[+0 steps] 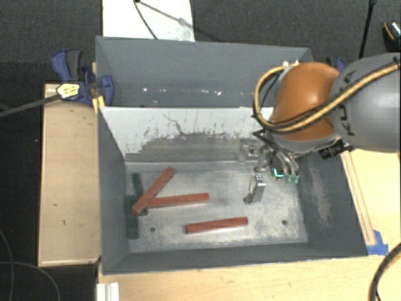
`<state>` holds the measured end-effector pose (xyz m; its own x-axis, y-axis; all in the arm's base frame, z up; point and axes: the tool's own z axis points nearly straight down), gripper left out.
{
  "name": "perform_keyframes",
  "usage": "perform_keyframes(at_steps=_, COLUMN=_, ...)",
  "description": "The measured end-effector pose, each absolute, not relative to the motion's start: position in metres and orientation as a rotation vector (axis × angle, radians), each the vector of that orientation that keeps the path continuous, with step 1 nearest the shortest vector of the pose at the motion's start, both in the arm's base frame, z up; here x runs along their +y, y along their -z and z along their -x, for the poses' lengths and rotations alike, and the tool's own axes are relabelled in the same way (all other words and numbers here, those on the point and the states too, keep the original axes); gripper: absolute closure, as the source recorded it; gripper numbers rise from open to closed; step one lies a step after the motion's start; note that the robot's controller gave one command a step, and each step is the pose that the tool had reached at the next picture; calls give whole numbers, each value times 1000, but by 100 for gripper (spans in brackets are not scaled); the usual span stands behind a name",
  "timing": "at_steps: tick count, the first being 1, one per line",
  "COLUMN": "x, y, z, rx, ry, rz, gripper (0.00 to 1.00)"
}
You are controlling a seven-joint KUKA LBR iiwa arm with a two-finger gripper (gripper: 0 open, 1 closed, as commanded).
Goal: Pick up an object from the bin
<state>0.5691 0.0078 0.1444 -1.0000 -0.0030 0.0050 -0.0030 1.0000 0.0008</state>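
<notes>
The hand (pixel 253 195) hangs over bare floor of the bin (pixel 279 213) near a red-brown bar (pixel 216 226); how open, I cannot tell.

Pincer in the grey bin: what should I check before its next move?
1. Pincer over a thing: not ok; it hangs above bare floor, right of centre.
2. Lone reddish-brown flat stick free to take: ok; it lies flat near the front, apart from the rest.
3. Slanted reddish-brown flat stick and level reddish-brown flat stick separate: not ok; they meet at their left ends.
4. Dark green flat stick easy to reach: not ok; it lies along the left wall, the slanted stick's end against it.
5. Room from the walls of the grey metal bin: ok.
6. Pincer touching the floor: cannot tell.
</notes>
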Motion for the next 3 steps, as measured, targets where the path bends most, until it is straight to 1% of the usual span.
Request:
perform_keyframes(at_steps=1, x=18, y=-68, z=-521, rx=-3134, ry=2, rz=-10, gripper=0)
perform_keyframes(at_steps=2, x=42, y=-70, z=-494, rx=-3138, ry=3, rz=83, gripper=0)
perform_keyframes(at_steps=3, x=41, y=-70, z=-495, rx=-3140, ry=1, rz=86, gripper=100)
